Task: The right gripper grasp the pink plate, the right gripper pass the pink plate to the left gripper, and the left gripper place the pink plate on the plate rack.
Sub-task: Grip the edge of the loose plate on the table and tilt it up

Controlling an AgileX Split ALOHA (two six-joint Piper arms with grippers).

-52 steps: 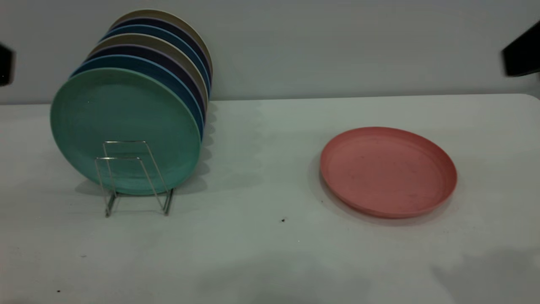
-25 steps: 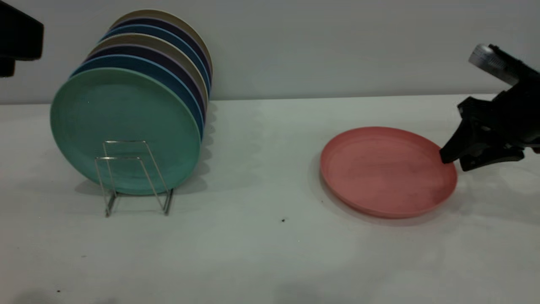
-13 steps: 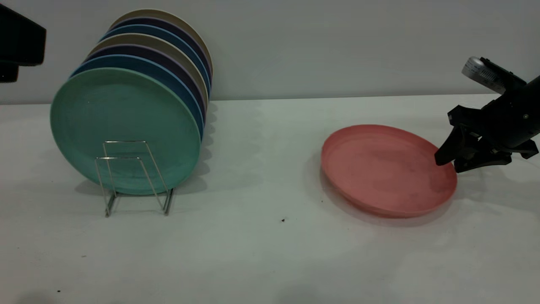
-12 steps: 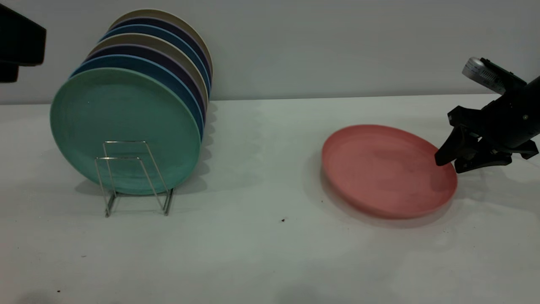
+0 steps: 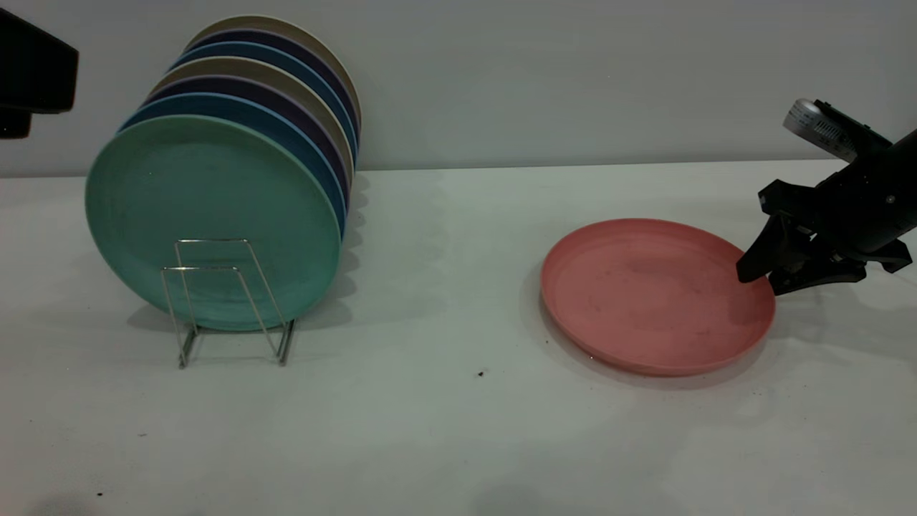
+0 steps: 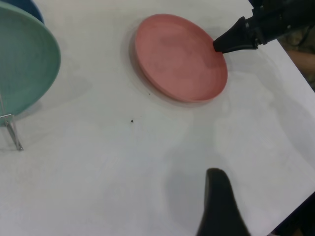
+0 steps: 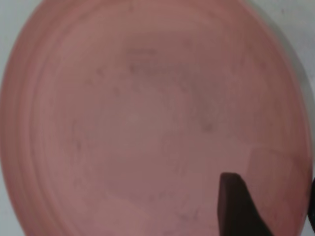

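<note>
While tilted down, the right end effector (image 5: 761, 276) straddles the pink plate (image 5: 655, 294) rim.

The plate (image 5: 655, 295) is salmon pink, matte, with faint dark smudges across its face. The right gripper (image 5: 761, 276) is black, with a silver ribbed box behind it; the left gripper (image 6: 220, 206) shows as a black finger. The rack (image 5: 228, 301) is shiny silver wire. In it, the front plate (image 5: 208, 215) is mint green, and those behind run dark blue, purple, beige, blue, purple, beige. The worktop (image 5: 430, 401) is white with a few dark specks; the wall (image 5: 537, 79) is pale grey.
</note>
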